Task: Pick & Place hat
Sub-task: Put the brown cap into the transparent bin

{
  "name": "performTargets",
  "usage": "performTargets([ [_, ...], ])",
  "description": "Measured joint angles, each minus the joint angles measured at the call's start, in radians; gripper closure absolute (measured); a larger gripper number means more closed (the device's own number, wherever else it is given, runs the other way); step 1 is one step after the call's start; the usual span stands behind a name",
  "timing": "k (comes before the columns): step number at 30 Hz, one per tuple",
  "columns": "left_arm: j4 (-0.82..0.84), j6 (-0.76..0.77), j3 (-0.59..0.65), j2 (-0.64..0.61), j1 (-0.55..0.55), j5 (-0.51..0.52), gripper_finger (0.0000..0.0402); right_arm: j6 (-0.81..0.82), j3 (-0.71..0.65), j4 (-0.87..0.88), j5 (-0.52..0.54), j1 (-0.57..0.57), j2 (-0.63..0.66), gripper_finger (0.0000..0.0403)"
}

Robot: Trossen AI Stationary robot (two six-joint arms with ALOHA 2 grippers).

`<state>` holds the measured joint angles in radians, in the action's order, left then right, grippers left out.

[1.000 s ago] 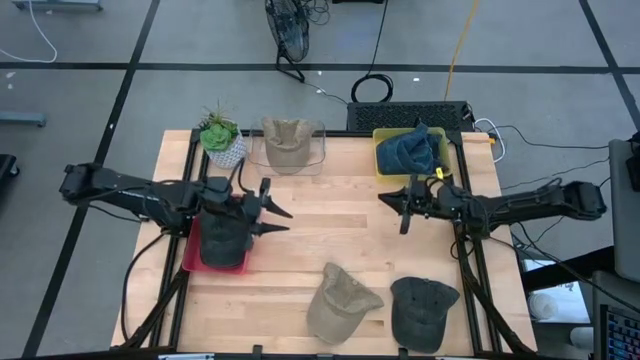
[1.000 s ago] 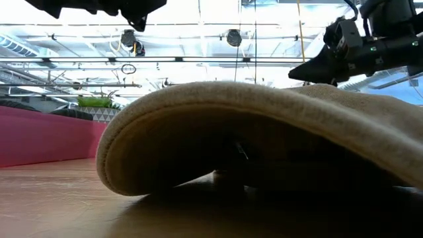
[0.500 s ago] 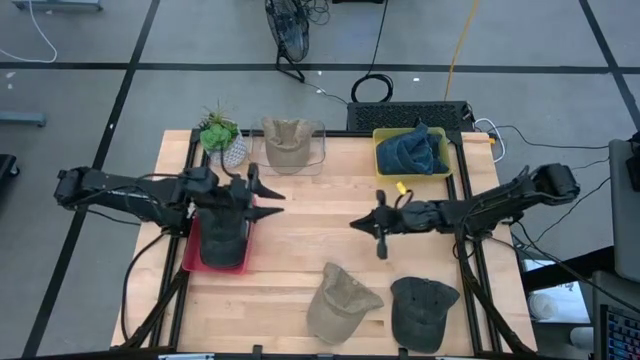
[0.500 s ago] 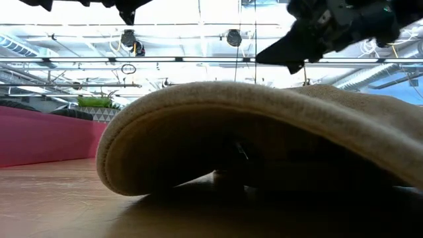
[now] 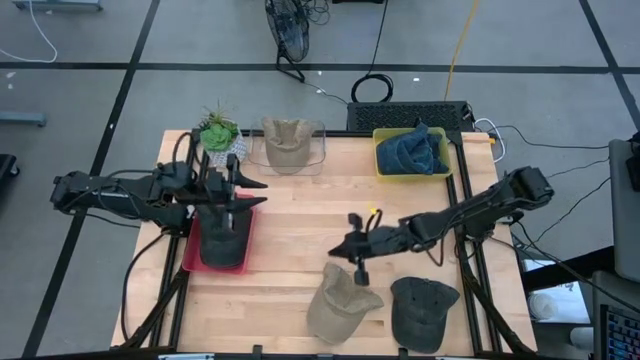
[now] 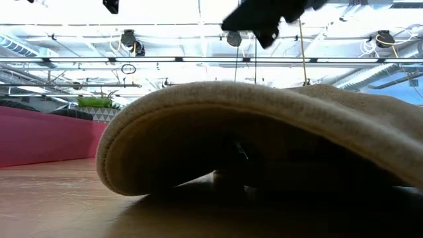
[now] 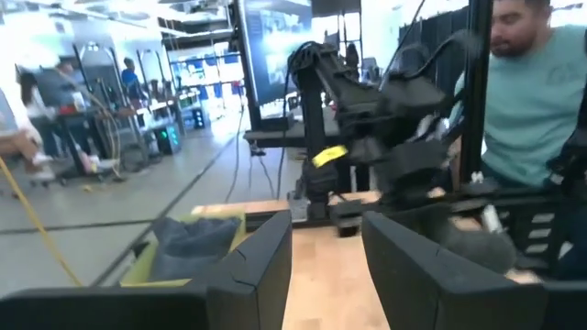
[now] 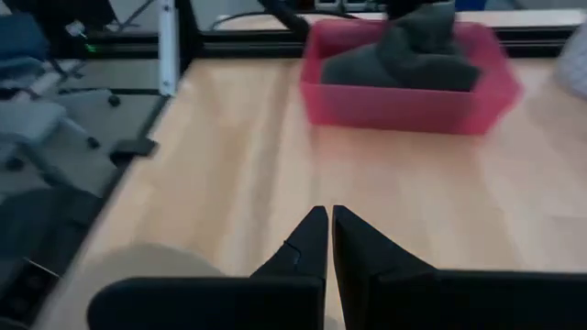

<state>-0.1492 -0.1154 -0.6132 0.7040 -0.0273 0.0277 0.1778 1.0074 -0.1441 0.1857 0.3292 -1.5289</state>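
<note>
From above, the wooden table (image 5: pixel 300 215) carries several hats. A tan hat (image 5: pixel 340 300) lies near the front edge, with a dark hat (image 5: pixel 422 312) just beside it to the right. A dark grey hat (image 5: pixel 222 240) sits in a red tray (image 5: pixel 192 255) on the left side. At the back edge a beige hat (image 5: pixel 286 142) rests in a clear tray (image 5: pixel 318 150), a blue hat (image 5: pixel 410 148) lies in a yellow tray (image 5: pixel 383 160), and a potted plant (image 5: pixel 220 135) stands at the back left corner. The left gripper (image 5: pixel 262 193) hangs over the back end of the red tray, its fingers spread apart and holding nothing. The right gripper (image 5: pixel 338 250) reaches across the middle of the table and hovers just behind the tan hat, fingers pressed together and empty.

From table height, the tan hat (image 6: pixel 264 139) fills most of the frame, resting on the wood, with the red tray (image 6: pixel 39 139) at the left and a dark arm above.

The left wrist camera looks between its spread fingers (image 7: pixel 261 266) at the right arm, the blue hat (image 7: pixel 188 240) in its yellow tray, and a person in a teal shirt (image 7: pixel 537 87) beyond the table.

The right wrist camera shows its fingers (image 8: pixel 312 243) clenched tip to tip above bare wood, the tan hat (image 8: pixel 151 261) at the near edge, and the dark grey hat (image 8: pixel 408 55) in the red tray (image 8: pixel 404 105) farther off.
</note>
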Motion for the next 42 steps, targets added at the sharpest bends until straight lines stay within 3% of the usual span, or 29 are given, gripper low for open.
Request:
performTargets([
  [8, -0.005, -0.107, 0.000, -0.001, 0.000, 0.001, 0.0254, 0.166, 0.214, 0.207, -0.005, 0.057, -0.146, 0.0403],
  [15, -0.086, -0.168, 0.000, -0.006, 0.000, 0.027, 0.0254, 0.429, 0.240, 0.309, -0.105, 0.118, -0.207, 0.0400],
  [23, -0.090, -0.172, 0.000, -0.005, 0.005, 0.026, 0.0254, 0.608, 0.240, 0.381, -0.140, 0.189, -0.243, 0.0325],
  [32, -0.061, -0.108, 0.000, 0.005, 0.006, 0.026, 0.0254, 0.629, 0.240, 0.363, -0.156, 0.222, -0.258, 0.0252],
  [42, -0.071, -0.050, 0.000, 0.087, 0.006, 0.026, 0.0254, 0.606, 0.239, 0.349, -0.180, 0.229, -0.368, 0.0260],
])
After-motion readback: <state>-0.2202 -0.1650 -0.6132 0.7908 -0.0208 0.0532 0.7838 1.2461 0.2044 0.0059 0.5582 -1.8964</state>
